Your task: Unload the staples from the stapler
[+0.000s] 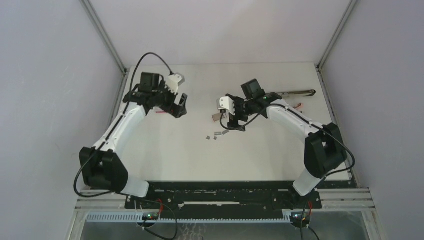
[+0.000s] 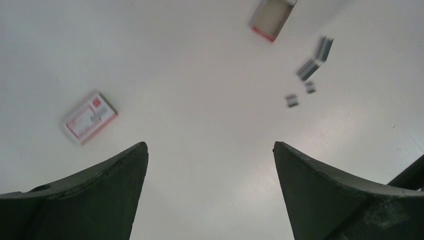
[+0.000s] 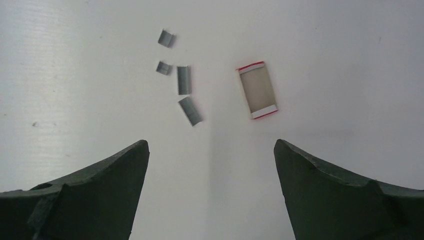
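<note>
Several short grey staples (image 1: 215,134) lie loose on the white table near its middle; the right wrist view shows the staples (image 3: 184,80) ahead of the fingers, left of centre. The left wrist view has the staples (image 2: 314,64) far off at the upper right, blurred. The long dark stapler (image 1: 298,93) lies at the back right, right beside my right arm. My right gripper (image 1: 234,124) (image 3: 211,142) hovers just behind the staples, open and empty. At the back left, my left gripper (image 1: 179,108) (image 2: 210,145) is open and empty above bare table.
An open red-edged box tray (image 3: 257,90) (image 2: 272,17) lies beside the staples, right of them in the right wrist view. A closed red-and-white box (image 2: 91,117) (image 1: 161,112) lies by the left gripper. A small red item (image 1: 300,105) sits near the stapler.
</note>
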`<move>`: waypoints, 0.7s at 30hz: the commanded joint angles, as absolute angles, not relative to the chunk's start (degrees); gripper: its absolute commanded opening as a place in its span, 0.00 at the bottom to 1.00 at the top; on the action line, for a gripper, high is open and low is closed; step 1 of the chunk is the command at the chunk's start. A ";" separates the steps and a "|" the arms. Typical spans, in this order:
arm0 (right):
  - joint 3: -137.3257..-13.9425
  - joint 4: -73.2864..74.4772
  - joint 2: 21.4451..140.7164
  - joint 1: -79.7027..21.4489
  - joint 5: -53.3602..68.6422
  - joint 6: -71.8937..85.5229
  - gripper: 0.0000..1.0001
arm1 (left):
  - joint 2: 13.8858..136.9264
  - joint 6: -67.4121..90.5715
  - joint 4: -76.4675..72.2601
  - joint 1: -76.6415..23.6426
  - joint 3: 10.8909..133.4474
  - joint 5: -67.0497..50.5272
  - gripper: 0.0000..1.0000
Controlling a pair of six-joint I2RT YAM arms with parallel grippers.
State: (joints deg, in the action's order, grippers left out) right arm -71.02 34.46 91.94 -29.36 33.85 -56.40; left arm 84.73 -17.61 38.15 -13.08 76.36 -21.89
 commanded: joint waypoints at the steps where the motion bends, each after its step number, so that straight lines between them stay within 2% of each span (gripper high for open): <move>1: -79.33 37.89 97.02 -30.01 34.05 -61.52 0.94 | 76.05 -19.45 36.65 -7.51 65.52 -23.78 1.00; 10: -91.86 46.63 110.12 -30.92 32.52 -63.18 0.85 | 55.59 -24.61 41.09 -0.43 51.77 -26.09 1.00; 13: -92.81 47.24 112.46 -31.43 31.04 -64.36 0.83 | 50.21 -26.20 40.84 0.04 47.36 -26.82 1.00; 21: -92.21 44.77 115.57 -33.26 25.32 -64.23 0.67 | 43.13 -27.36 38.56 0.26 41.16 -27.98 1.00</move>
